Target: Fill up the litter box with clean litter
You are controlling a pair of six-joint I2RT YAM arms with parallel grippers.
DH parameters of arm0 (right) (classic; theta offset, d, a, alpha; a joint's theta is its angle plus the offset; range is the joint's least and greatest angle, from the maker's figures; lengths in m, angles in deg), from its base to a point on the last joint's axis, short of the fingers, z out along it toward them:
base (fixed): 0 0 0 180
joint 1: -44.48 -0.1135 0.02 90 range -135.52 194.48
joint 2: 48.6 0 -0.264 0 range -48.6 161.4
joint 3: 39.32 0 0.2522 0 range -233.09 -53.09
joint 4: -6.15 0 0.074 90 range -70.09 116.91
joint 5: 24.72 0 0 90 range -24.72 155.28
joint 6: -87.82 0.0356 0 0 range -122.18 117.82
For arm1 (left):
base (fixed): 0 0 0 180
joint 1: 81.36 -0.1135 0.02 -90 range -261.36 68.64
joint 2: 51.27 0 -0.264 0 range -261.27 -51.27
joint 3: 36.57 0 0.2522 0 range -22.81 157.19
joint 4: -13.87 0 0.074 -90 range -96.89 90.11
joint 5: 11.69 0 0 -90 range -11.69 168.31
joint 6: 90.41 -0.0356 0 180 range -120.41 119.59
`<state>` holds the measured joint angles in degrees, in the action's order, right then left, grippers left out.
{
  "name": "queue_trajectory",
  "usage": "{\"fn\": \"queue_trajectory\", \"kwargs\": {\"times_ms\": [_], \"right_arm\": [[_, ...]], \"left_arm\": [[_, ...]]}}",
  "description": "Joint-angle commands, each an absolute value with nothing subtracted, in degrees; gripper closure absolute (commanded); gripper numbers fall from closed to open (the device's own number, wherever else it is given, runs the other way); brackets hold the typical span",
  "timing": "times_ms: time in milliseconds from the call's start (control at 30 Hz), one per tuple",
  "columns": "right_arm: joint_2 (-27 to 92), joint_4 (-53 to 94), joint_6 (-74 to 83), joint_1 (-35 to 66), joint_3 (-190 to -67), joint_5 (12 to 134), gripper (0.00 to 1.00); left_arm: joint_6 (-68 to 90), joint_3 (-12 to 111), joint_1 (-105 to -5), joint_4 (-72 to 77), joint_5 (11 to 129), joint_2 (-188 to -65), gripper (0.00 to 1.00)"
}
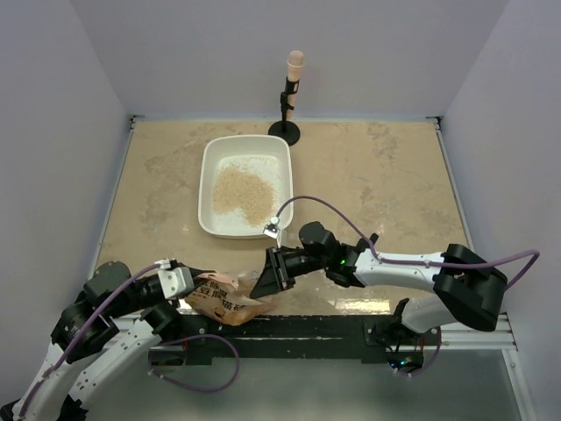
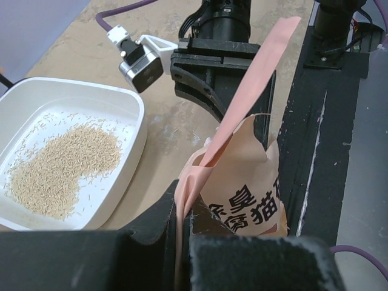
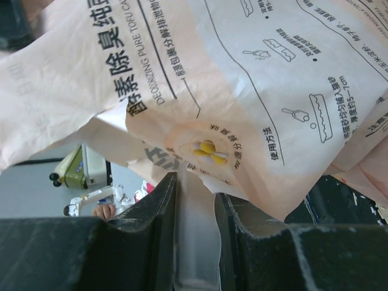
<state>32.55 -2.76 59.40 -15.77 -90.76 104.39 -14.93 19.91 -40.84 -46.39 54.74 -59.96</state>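
Mid-fill, I hold the crinkly orange-pink litter bag by the near tabletop edge, left end effector pinched tight on one edge, right end effector narrowly clamping another; next, I judge, it must tip over the white shallow plastic litter box mid-tabletop, its beige litter granules scant.

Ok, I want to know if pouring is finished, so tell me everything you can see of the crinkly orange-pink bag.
The crinkly orange-pink bag is a crumpled paper-like pouch, pale peach outside, pinker inside, printed with black Chinese characters, English lettering and instruction pictograms. Its torn top trails a long pink strip. It sits at the near edge of the mottled beige table, apart from the white shallow plastic tray. The left gripper pinches one edge and the right gripper clamps another fold. Its contents are hidden.
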Motion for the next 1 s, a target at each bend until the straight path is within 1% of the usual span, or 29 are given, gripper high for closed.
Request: {"fn": "queue_trajectory", "kwargs": {"times_ms": [0,100,233,433,500,533,733,967], "right_arm": [[28.4,-12.43,61.27,-15.73,-87.37,107.2,1.0],[25.33,-8.84,59.7,-15.38,-87.97,106.94,1.0],[22.07,6.6,54.25,-13.98,-91.93,105.97,1.0],[17.15,18.04,50.65,-9.94,-97.02,106.85,1.0],[16.27,19.73,48.63,-8.01,-99.21,107.55,1.0],[15.92,23.13,48.18,-7.39,-99.75,107.82,1.0],[14.86,27.38,46.42,-5.53,-101.86,108.79,1.0],[12.85,27.65,48.7,-5.1,-101.35,110.28,1.0]], "left_arm": [[-14.38,23.42,-41.1,-32.14,52.12,-58.39,1.0],[-14.56,23.95,-41.01,-32.85,51.94,-58.74,1.0],[-14.65,24.39,-41.01,-33.29,53.96,-58.56,1.0],[-15.0,24.48,-41.01,-33.46,55.28,-59.0,1.0],[-15.17,24.3,-41.01,-33.37,55.55,-59.09,1.0],[-15.26,24.22,-41.01,-33.29,55.64,-59.18,1.0],[-15.26,23.78,-41.01,-33.02,55.81,-59.27,1.0],[-15.17,23.86,-41.01,-32.94,55.81,-59.36,1.0]]}}
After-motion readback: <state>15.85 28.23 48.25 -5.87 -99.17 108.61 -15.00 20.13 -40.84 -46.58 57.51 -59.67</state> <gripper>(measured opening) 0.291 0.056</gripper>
